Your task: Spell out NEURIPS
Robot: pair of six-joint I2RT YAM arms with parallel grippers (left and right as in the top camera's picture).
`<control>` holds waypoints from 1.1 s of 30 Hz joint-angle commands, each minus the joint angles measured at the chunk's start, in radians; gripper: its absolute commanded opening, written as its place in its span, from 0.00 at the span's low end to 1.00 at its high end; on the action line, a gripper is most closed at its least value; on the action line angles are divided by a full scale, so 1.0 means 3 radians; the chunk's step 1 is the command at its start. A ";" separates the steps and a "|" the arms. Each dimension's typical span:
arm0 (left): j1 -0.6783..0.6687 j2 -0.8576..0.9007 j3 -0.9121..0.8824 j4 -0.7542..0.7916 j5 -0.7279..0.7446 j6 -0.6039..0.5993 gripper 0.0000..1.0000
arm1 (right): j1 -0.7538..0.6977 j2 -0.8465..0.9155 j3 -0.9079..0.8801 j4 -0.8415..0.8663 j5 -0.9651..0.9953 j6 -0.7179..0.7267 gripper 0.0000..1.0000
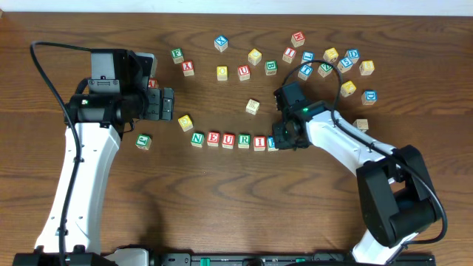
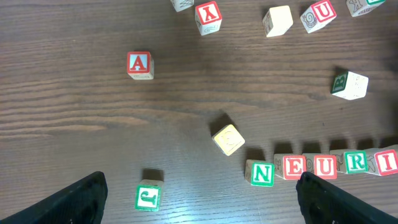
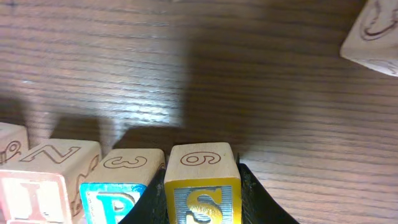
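Now | right claw (image 3: 202,210) clamps yellow S cube (image 3: 198,165) | beside P cube (image 3: 115,198)

Cube row (image 1: 228,140) (letters NEURI) beside right gripper (image 1: 276,142)

Green N (image 1: 197,138) heads a straight row, letters up; beside it in turn sit red E (image 1: 213,139), red U (image 1: 228,140), green R (image 1: 244,140), red I (image 1: 259,142), blue P (image 3: 115,202) and yellow S (image 3: 202,199).
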 commanded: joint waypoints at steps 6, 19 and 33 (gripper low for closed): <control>0.0013 -0.0005 0.0069 -0.0001 0.0004 0.0008 0.96 | 0.0037 -0.0029 -0.0051 0.0020 -0.0037 0.0071 0.14; 0.0013 -0.0006 0.0069 -0.0001 0.0004 0.0008 0.96 | 0.0037 -0.0029 -0.0051 0.0018 -0.0014 0.0071 0.21; 0.0011 -0.0005 0.0069 -0.0001 0.0004 0.0008 0.96 | 0.0037 -0.0029 -0.0051 0.0018 -0.0011 0.0071 0.22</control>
